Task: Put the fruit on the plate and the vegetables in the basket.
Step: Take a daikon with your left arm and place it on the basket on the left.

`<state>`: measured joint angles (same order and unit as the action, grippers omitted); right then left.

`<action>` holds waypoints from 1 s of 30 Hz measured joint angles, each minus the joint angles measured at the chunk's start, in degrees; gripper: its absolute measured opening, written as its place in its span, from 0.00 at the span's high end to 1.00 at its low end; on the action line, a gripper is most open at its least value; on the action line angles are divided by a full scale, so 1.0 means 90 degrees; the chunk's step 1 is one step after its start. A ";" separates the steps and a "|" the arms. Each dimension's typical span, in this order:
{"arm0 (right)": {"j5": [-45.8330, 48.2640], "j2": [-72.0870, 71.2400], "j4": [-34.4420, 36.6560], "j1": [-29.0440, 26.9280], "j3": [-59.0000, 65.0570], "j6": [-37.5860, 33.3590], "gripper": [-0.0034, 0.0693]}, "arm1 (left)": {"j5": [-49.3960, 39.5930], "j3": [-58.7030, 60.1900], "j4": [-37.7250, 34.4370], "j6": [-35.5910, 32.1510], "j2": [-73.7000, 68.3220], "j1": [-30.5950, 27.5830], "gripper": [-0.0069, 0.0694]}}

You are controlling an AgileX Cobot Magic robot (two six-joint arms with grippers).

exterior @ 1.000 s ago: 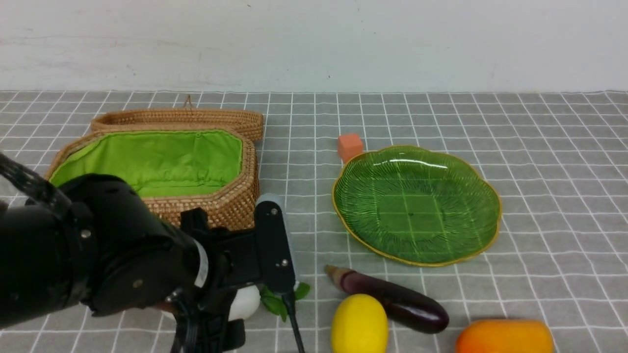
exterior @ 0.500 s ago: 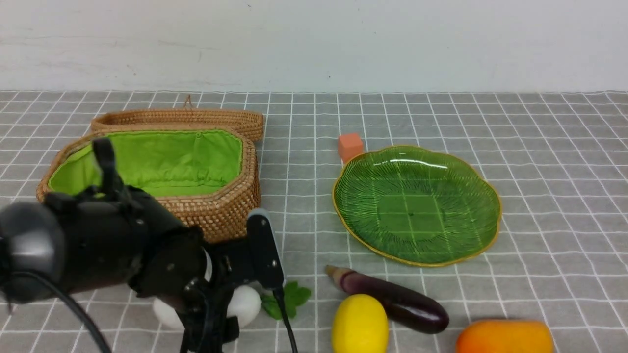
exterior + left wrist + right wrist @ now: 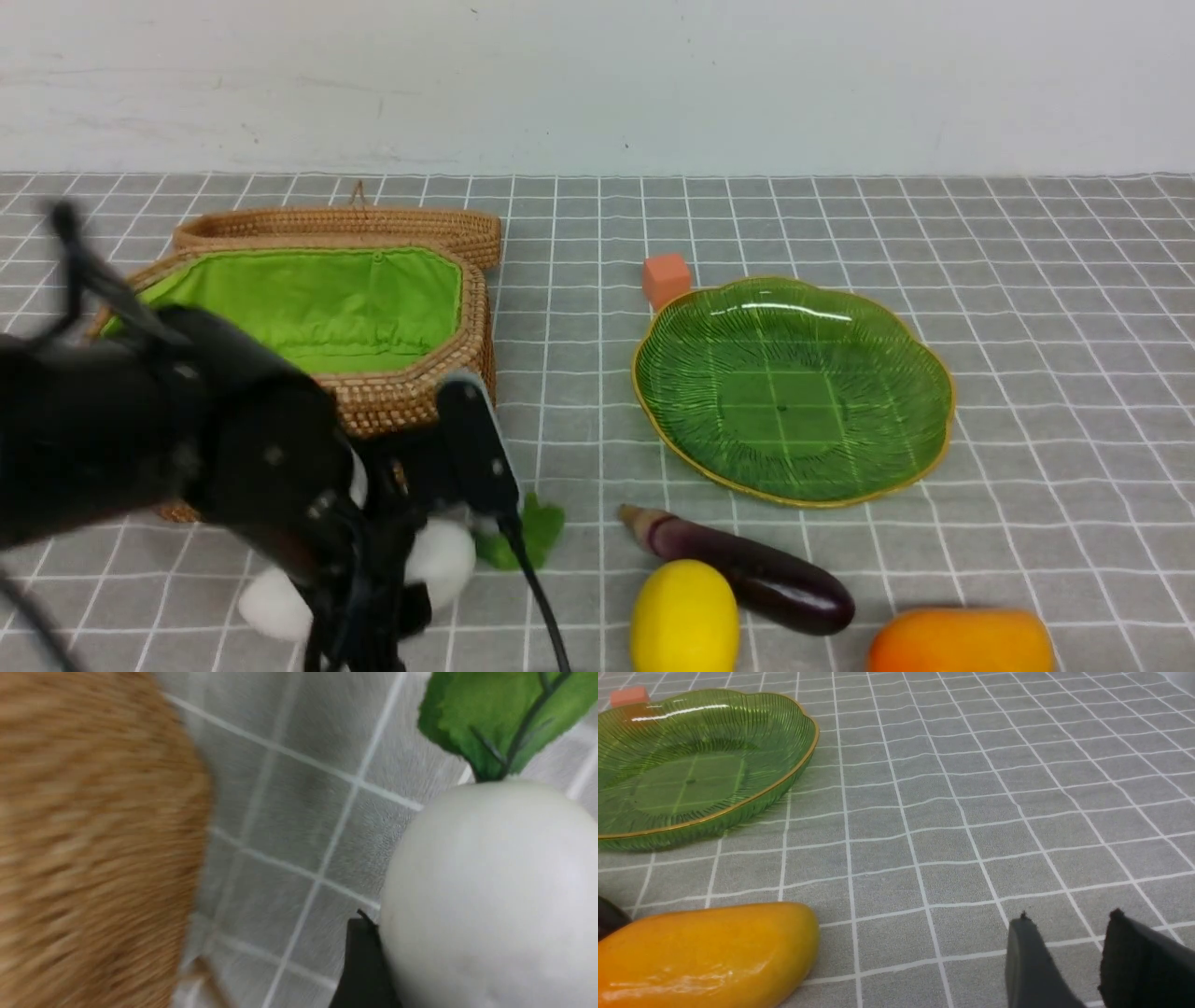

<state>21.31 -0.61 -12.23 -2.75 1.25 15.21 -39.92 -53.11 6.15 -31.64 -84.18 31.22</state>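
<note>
My left gripper (image 3: pixel 425 551) is shut on the white radish (image 3: pixel 443 560), low over the cloth just in front of the basket (image 3: pixel 401 401). In the left wrist view one black finger (image 3: pixel 362 961) presses the radish (image 3: pixel 490 896) and the basket wall (image 3: pixel 93 835) is close. The basket stands open, green-lined. The green plate (image 3: pixel 794 392) is bare. Eggplant (image 3: pixel 756 574), lemon (image 3: pixel 684 616) and orange fruit (image 3: pixel 962 642) lie at the front. My right gripper (image 3: pixel 1069 933) stands open over bare cloth, right of the orange fruit (image 3: pixel 705 952) and the plate (image 3: pixel 691 774).
The wicker lid (image 3: pixel 373 224) leans behind the basket. A small orange cube (image 3: pixel 666 275) sits at the plate's far left rim. The radish's green leaves (image 3: pixel 527 537) stick out towards the eggplant. A grey checked cloth covers the table, with a white wall behind.
My left arm has moved slightly left and down. The radish and its leaves went with it, away from the eggplant. The left jaws have narrowed onto the radish.
</note>
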 joint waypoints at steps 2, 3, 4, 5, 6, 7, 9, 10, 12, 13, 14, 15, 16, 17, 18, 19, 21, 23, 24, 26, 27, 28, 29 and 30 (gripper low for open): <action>0.0000 0.0000 0.0000 0.0000 0.0000 0.0000 0.62 | -0.0530 -0.0365 -0.0106 -0.0072 0.0462 0.0000 0.29; 0.0000 0.0000 0.0000 0.0000 0.0000 0.0000 0.62 | -0.0855 -0.0623 -0.0111 -0.0098 0.0660 0.0000 0.29; 0.0000 0.0000 0.0000 0.0000 0.0000 0.0000 0.62 | -0.1073 -0.0857 -0.0105 -0.0114 0.0788 -0.0027 0.29; 0.0000 0.0000 0.0000 0.0000 0.0000 0.0000 0.62 | -0.1106 -0.0905 -0.0105 -0.0114 0.0811 -0.0037 0.29; 0.0000 0.0000 0.0000 0.0000 0.0000 0.0000 0.62 | -0.1247 -0.1246 -0.0077 -0.0108 0.0915 -0.0123 0.29; 0.0000 0.0000 0.0000 0.0000 0.0000 0.0000 0.62 | -0.1219 -0.1476 -0.0016 -0.0075 0.0956 -0.0262 0.29; 0.0000 0.0000 0.0000 0.0000 0.0000 0.0000 0.62 | -0.0931 -0.1807 0.0221 0.0091 0.0970 -0.0555 0.29; 0.0000 0.0000 0.0000 0.0000 0.0000 0.0000 0.62 | -0.0877 -0.1832 0.0294 0.0115 0.0970 -0.0593 0.29; 0.0000 0.0000 0.0000 0.0000 0.0000 0.0000 0.62 | -0.0170 -0.1952 0.0693 0.0490 0.0947 -0.0979 0.29; 0.0000 0.0000 0.0000 0.0000 0.0000 0.0000 0.62 | 0.0441 -0.1957 0.1000 0.0832 0.0893 -0.1325 0.29; 0.0000 0.0000 0.0000 0.0000 0.0000 0.0000 0.62 | 0.0576 -0.1957 0.1036 0.0874 0.0881 -0.1361 0.29; 0.0000 0.0000 0.0000 0.0000 0.0000 0.0000 0.62 | 0.0968 -0.1957 0.1292 0.1162 0.0798 -0.1560 0.29; 0.0000 0.0000 0.0000 0.0000 0.0000 0.0000 0.62 | 0.1307 -0.1947 0.1478 0.1330 0.0675 -0.1721 0.29; 0.0000 0.0000 0.0000 0.0000 0.0000 0.0000 0.62 | 0.1570 -0.1934 0.1706 0.1486 0.0524 -0.1821 0.29; 0.0000 0.0000 0.0000 0.0000 0.0000 0.0000 0.62 | 0.1700 -0.1927 0.1854 0.1571 0.0410 -0.1888 0.29; 0.0000 0.0000 0.0000 0.0000 0.0000 0.0000 0.62 | 0.1726 -0.1920 0.1933 0.1609 0.0380 -0.1898 0.29; 0.0000 0.0000 0.0000 0.0000 0.0000 0.0000 0.62 | 0.1910 -0.1899 0.2347 0.1757 -0.0057 -0.1935 0.29; 0.0000 0.0000 0.0000 0.0000 0.0000 0.0000 0.62 | 0.1945 -0.1899 0.2478 0.1784 -0.0294 -0.1935 0.29; 0.0000 0.0000 0.0000 0.0000 0.0000 0.0000 0.62 | 0.1961 -0.1894 0.2505 0.1807 -0.0393 -0.1935 0.29; 0.0000 0.0000 0.0000 0.0000 0.0000 0.0000 0.62 | 0.1961 -0.1887 0.2524 0.1895 -0.0487 -0.1935 0.26; 0.0000 0.0000 0.0000 0.0000 0.0000 0.0000 0.62 | 0.1961 -0.1873 0.2531 0.1932 -0.0501 -0.1935 0.23; 0.0000 0.0000 0.0000 0.0000 0.0000 0.0000 0.62 | 0.1961 -0.1855 0.2531 0.2037 -0.0500 -0.1935 0.16; 0.0000 0.0000 0.0000 0.0000 0.0000 0.0000 0.62 | 0.1961 -0.1823 0.2527 0.2150 -0.0474 -0.1935 0.10; 0.0000 0.0000 0.0000 0.0000 0.0000 0.0000 0.62 | 0.1946 -0.1792 0.2517 0.2243 -0.0439 -0.1935 0.07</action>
<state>21.31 -0.61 -12.23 -2.75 1.25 15.21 -22.41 -69.24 28.81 -11.45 -88.14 13.81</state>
